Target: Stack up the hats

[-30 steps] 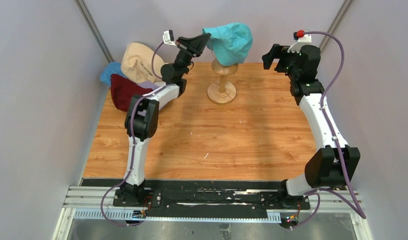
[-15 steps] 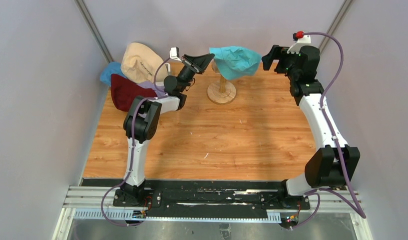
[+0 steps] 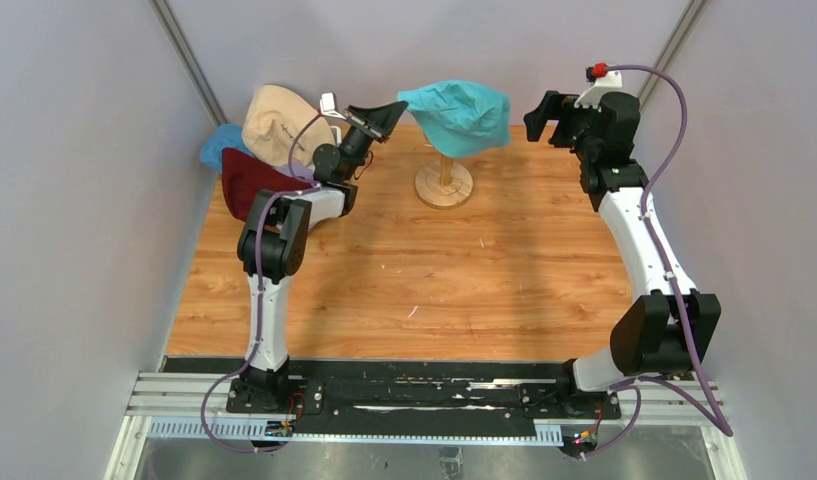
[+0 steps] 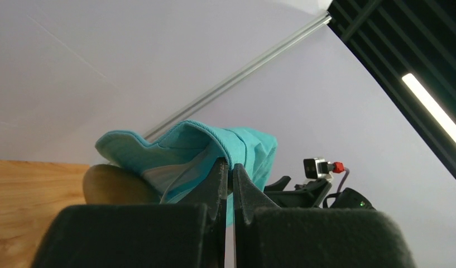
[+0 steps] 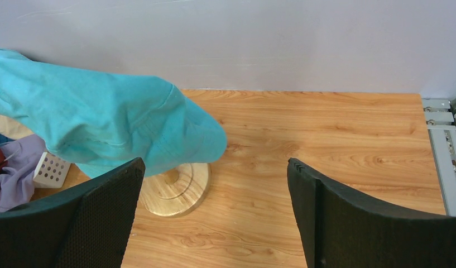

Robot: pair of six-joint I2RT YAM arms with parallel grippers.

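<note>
Left gripper point(image 4: 230, 167) clenched on 9 o'clock brim of soft teal cloth bucket hat point(image 3: 459, 115) | right gripper point(image 5: 215, 163) released, empty | we should centre crown over wooden mushroom-shaped stand point(image 3: 444, 185) before letting go.

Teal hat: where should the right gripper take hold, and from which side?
Probably the rounded crown on the right of the teal hat, opposite the left gripper's pinch. Bring the open right gripper in level from the right: that rounded side faces it, and the crown is over the wooden stand.
</note>
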